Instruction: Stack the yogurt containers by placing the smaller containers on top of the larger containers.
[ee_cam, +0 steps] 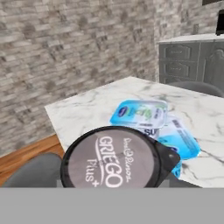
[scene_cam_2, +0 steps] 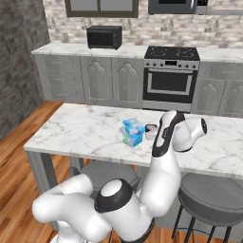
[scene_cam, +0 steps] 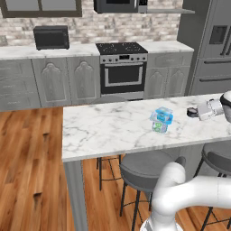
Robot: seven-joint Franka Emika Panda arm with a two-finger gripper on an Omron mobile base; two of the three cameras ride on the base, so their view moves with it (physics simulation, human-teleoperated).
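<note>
A: Item one, nearest?

B: Gripper [scene_cam: 193,112], hand lying roughly level just above the counter [scene_cam: 103,131], pointing at the yogurt tubs. A dark-lidded tub [ee_cam: 116,159] sits right at its tip, lid facing the hand camera. Fingertips are hidden behind it, so I cannot tell whether the jaws are clamped on it or merely stand either side.

A: Item two, the task's tubs?

B: Straight ahead of the jaws and near them, with the dark-lidded tub between. The small tub [scene_cam: 162,113], light blue, appears to rest on the large tub [scene_cam: 159,127], green label, as one upright pile, long axis vertical. By my reading that pair is already stacked.

A: What does the next move turn on?

B: Height, likely. The pile's top stands about level with the hand, so anything further to be stacked would need to rise before going forward, or it would knock the pile over.

A: Surface?

B: White marble island, stools [scene_cam: 144,169] tucked under its near edge.

A: Room beyond?

B: Wood floor, grey cabinets, range [scene_cam: 122,67], microwave [scene_cam: 51,37], fridge [scene_cam: 216,45], brick wall.
</note>
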